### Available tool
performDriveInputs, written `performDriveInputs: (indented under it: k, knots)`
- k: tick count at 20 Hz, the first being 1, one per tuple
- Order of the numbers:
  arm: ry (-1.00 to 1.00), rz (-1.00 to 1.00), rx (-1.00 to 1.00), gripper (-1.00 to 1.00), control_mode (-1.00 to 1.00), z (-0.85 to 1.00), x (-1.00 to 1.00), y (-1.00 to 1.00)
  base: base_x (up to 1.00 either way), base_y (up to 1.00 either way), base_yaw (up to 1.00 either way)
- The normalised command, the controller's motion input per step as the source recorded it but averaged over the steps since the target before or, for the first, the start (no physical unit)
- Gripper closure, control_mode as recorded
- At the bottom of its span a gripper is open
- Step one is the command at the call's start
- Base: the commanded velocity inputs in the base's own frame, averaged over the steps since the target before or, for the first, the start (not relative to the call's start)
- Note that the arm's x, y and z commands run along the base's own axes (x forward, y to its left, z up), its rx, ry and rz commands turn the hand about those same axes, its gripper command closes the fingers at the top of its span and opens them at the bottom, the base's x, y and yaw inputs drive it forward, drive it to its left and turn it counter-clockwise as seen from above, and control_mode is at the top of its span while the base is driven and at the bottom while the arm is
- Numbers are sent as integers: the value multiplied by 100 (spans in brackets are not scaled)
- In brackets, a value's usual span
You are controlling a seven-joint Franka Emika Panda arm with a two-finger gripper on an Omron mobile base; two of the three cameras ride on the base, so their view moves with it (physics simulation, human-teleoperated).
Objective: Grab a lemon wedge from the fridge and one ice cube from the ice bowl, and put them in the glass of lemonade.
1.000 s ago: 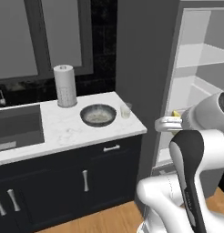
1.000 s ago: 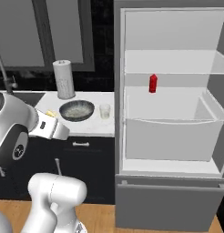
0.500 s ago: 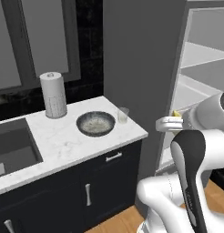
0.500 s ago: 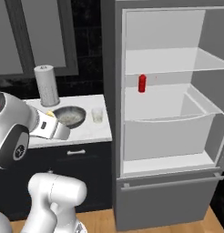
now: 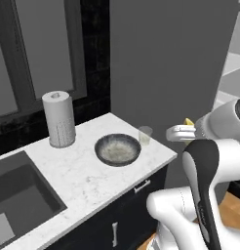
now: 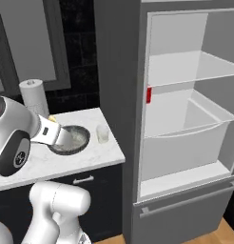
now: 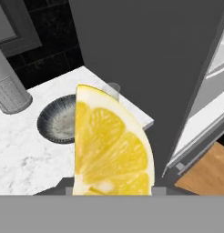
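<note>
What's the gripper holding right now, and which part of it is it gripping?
The gripper holds the lemon wedge, clamped at its lower end, cut face toward the hand camera. The exact contact points are hidden.

Lemon wedge (image 7: 111,145) hides most of the glass of lemonade (image 7: 114,88).

Base views from behind, sharing the ice bowl (image 5: 117,149); hand view downward.

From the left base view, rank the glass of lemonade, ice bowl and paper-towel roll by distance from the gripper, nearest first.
The gripper holds the lemon wedge right of the counter.
1. Glass of lemonade: at the counter's right corner, beside the bowl.
2. Ice bowl: just left of the glass.
3. Paper-towel roll: far left, by the back wall.
</note>
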Motion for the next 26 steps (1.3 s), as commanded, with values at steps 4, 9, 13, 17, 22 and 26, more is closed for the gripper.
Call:
performDriveInputs:
  k: [4,9,13,17,22,26]
  knots:
    - [0,0,0,100,100,0,0,0,32,56,-34]
    - [0,0,0,100,100,0,0,0,28,49,-32]
    - [0,0,0,100,100,0,0,0,10,39,-16]
    - [0,0,0,100,-100,0,0,4,0,0,0]
    - [0,0,0,100,-100,0,0,0,0,0,0]
    - [0,1,0,100,-100,0,10,9,0,0,0]
